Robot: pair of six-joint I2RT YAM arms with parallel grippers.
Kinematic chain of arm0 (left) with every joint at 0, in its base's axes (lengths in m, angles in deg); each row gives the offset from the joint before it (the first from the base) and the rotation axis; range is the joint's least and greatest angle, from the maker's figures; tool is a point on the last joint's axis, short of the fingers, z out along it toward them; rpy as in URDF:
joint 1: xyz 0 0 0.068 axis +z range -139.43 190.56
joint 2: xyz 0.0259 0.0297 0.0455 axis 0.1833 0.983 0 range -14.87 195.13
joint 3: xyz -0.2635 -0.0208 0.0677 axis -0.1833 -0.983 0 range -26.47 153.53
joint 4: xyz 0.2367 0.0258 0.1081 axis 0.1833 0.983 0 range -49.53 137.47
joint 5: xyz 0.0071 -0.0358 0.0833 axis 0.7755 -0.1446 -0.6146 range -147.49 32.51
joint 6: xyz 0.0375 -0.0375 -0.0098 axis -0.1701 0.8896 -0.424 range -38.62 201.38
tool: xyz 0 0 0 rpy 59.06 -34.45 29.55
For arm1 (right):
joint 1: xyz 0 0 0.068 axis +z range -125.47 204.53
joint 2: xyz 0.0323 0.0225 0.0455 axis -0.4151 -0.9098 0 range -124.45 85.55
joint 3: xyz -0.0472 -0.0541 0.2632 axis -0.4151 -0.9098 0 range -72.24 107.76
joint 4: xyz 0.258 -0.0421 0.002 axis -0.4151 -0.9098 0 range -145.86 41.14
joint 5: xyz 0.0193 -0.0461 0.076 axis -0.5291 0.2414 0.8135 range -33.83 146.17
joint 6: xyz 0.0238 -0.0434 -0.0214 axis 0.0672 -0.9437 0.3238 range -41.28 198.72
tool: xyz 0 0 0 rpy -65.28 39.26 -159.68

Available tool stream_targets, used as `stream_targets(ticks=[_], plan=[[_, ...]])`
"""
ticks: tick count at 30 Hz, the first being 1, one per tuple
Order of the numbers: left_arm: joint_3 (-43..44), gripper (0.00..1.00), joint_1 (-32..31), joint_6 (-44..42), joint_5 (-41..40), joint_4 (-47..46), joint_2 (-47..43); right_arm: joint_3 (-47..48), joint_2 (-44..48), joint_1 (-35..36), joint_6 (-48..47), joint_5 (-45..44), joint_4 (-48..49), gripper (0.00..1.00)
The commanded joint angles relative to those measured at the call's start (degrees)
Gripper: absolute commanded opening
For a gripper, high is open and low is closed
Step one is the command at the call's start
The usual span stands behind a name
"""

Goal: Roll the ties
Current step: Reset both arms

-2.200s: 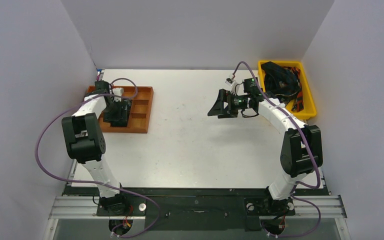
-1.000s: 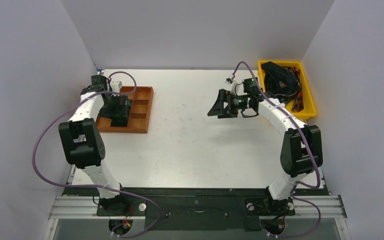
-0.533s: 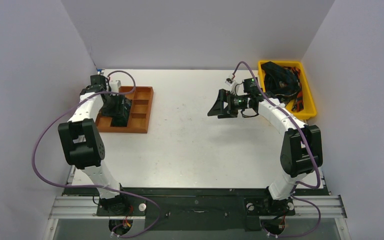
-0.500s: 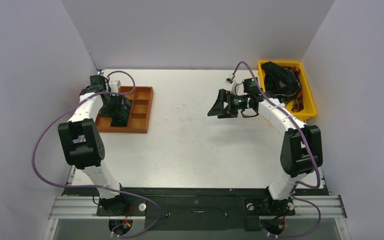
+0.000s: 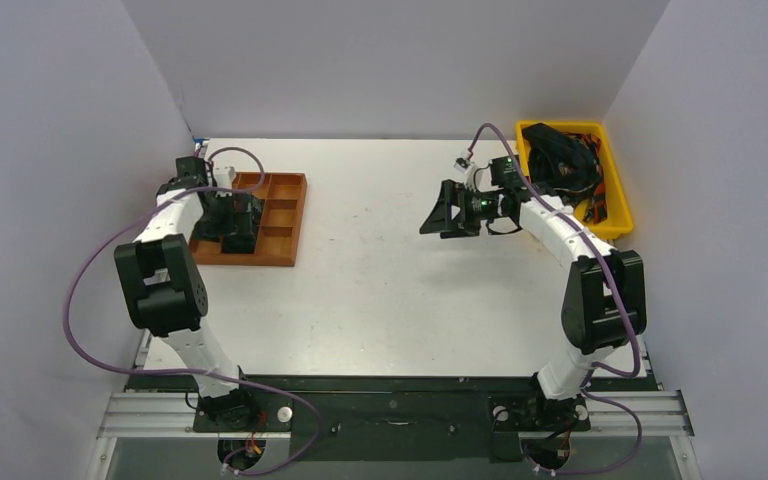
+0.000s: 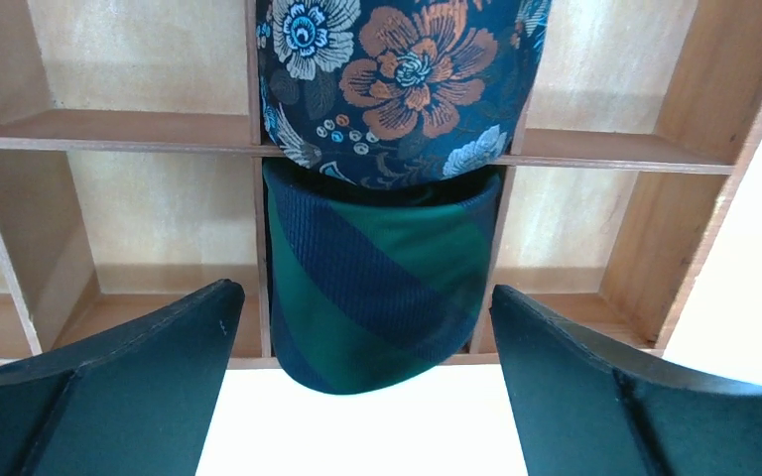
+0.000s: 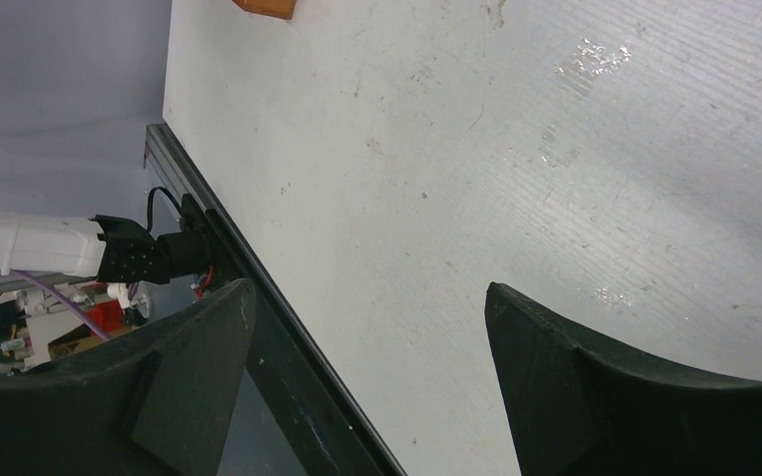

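The green-navy rolled tie (image 6: 377, 288) sits in a near compartment of the wooden tray (image 6: 724, 129), whose walls likely keep the coil from unwinding. A floral rolled tie (image 6: 402, 79) fills the next compartment. The left hand (image 6: 364, 297) is spread wide, clear of the coil and grasping nothing. Only the top view shows the unrolled ties (image 5: 560, 160) in the yellow bin (image 5: 615, 225); the right hand (image 5: 438, 213) is spread and empty above the surface (image 5: 380, 290).
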Motion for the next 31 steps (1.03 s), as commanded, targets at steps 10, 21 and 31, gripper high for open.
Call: stream_targets(ticks=[10,21,31], plan=[[15.5,0.97,-3.5,-1.2,-2.9,1.0,-10.7,15.5,3.0,-11.1,-22.7,-13.0,-20.2,0.81],[10.3,0.97,-18.0,3.4,-6.5,-0.8,-12.1,12.0,11.5,-22.2,-31.6,-28.2,-20.9,0.81],[4.6,0.97,-20.8,8.4,-8.3,-3.7,-12.2,2.3,14.4,-23.8,-30.1,-29.3,-16.7,0.81]])
